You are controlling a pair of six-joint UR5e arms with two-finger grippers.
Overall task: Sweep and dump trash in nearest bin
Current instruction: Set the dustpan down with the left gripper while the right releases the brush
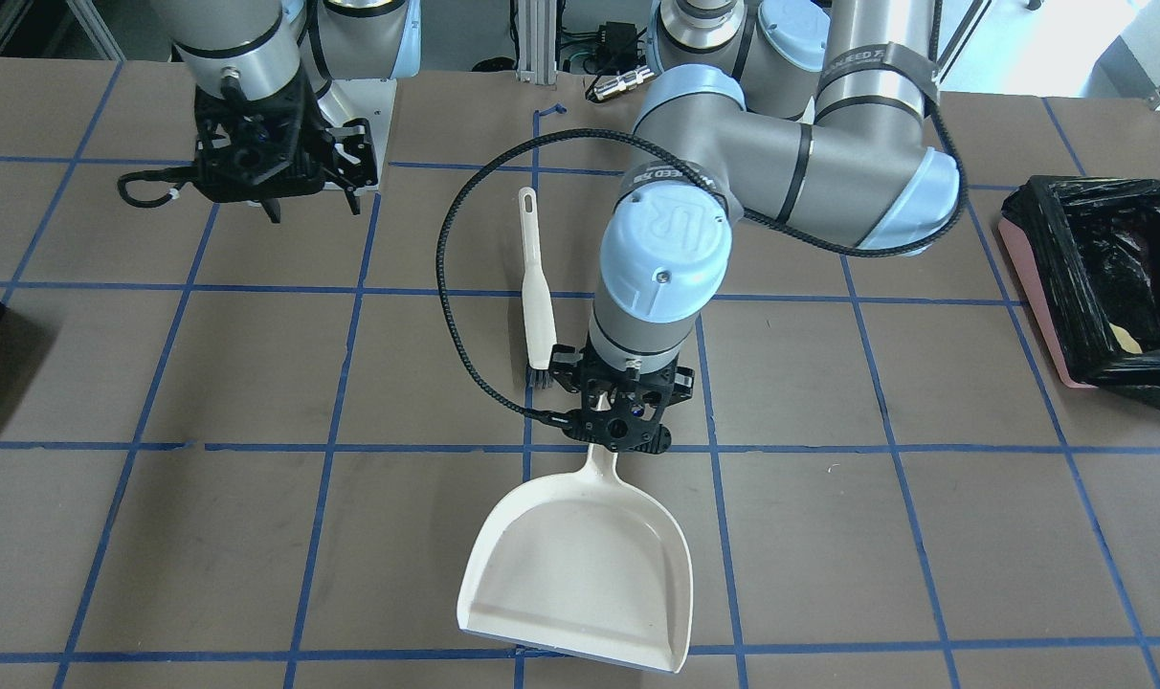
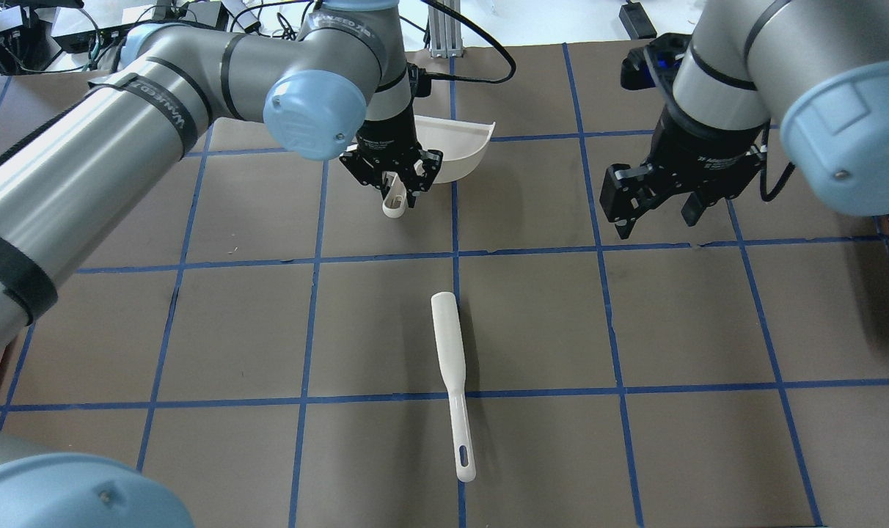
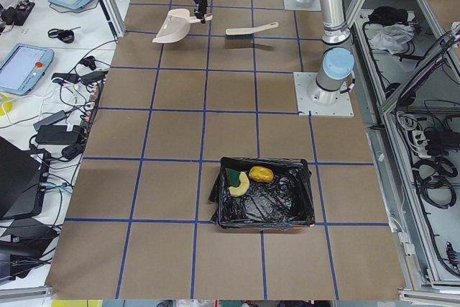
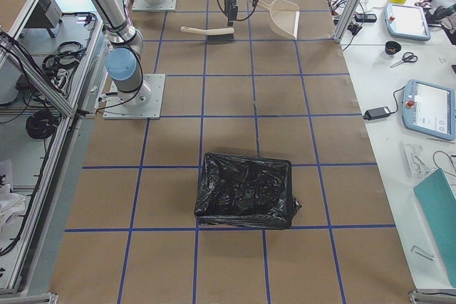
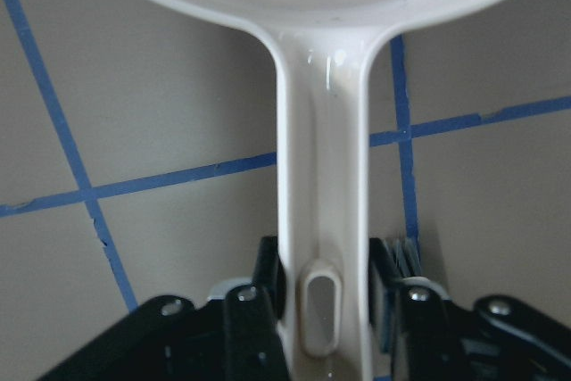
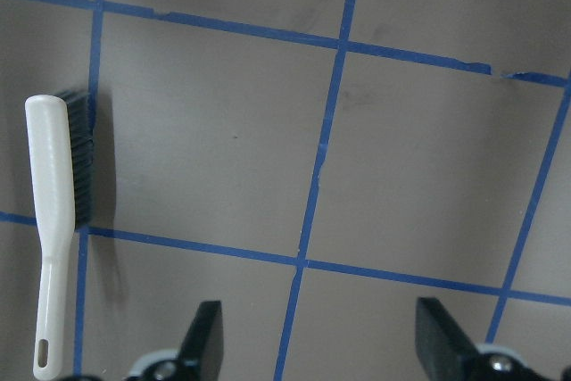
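Note:
My left gripper (image 1: 618,442) is shut on the handle of a white dustpan (image 1: 580,574), which is empty. The left wrist view shows one finger (image 5: 268,285) on each side of the handle (image 5: 321,158). The trash lies in the pink bin with a black bag (image 3: 287,210) at the table's left end: a yellow-green block (image 3: 233,176), a golden-brown lump (image 3: 260,175) and a tan crescent (image 3: 240,187). That bin also shows in the front view (image 1: 1030,287). My right gripper (image 2: 657,221) is open and empty, hanging above the table.
A white hand brush with black bristles (image 2: 450,367) lies on the table between the arms and also shows in the right wrist view (image 6: 53,220). A second black-bagged bin (image 4: 246,190) stands at the table's right end.

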